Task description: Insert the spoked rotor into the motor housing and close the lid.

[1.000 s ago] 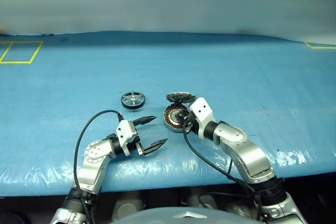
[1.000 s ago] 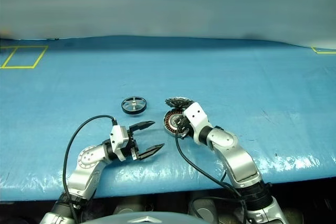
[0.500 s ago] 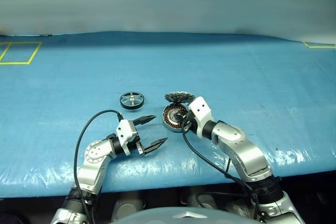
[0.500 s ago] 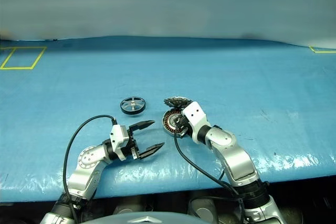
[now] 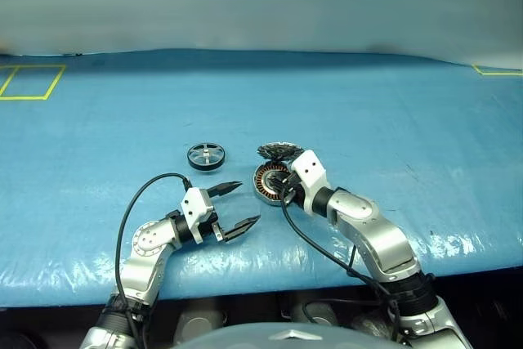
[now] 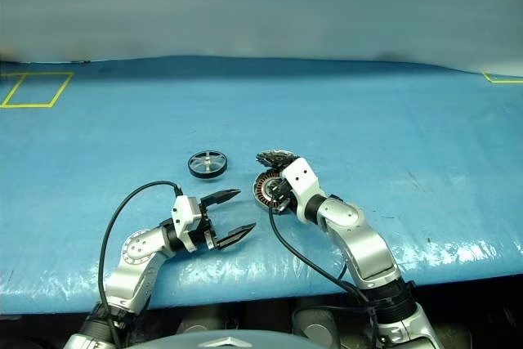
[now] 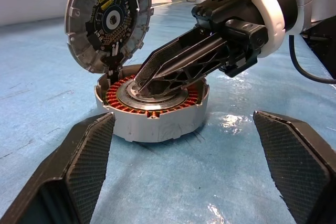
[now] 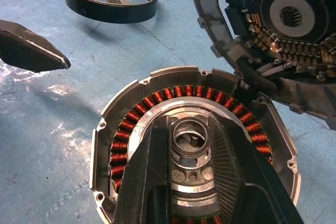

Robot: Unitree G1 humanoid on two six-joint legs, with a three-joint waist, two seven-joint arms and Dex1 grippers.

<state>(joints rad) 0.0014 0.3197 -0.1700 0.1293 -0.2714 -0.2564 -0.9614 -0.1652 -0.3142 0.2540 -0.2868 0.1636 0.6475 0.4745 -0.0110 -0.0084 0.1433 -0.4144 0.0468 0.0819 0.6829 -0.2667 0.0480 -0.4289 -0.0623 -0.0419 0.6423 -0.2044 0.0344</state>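
On the blue surface [image 5: 392,120] before you, largest first:

Right arm: it reaches forward and leftward, pincer tilted slightly down. Right pincer [image 7: 144,80]: its black fingers are drawn narrow and sit over the middle of the motor housing, either side of the central hub; you cannot tell whether they press on it.

Left arm: bent low near the front edge, pincer level, aimed forward and rightward toward the housing. Left pincer [image 5: 242,206]: fingers spread wide, holding nothing, well short of the housing.

Motor housing [image 8: 131,124]: lies flat on the surface near the centre, open face up, axis vertical, ring of copper windings exposed.

Lid [image 7: 107,22]: stands tilted nearly upright at the housing's far rim, joined to it there by dark wires; the face with the circuit board and central circle is turned toward the robot, and its axis runs roughly level.

Spoked rotor [image 5: 206,155]: lies flat on the surface, silver hub up, to the left of the housing and a little further back, apart from it and from both pincers.
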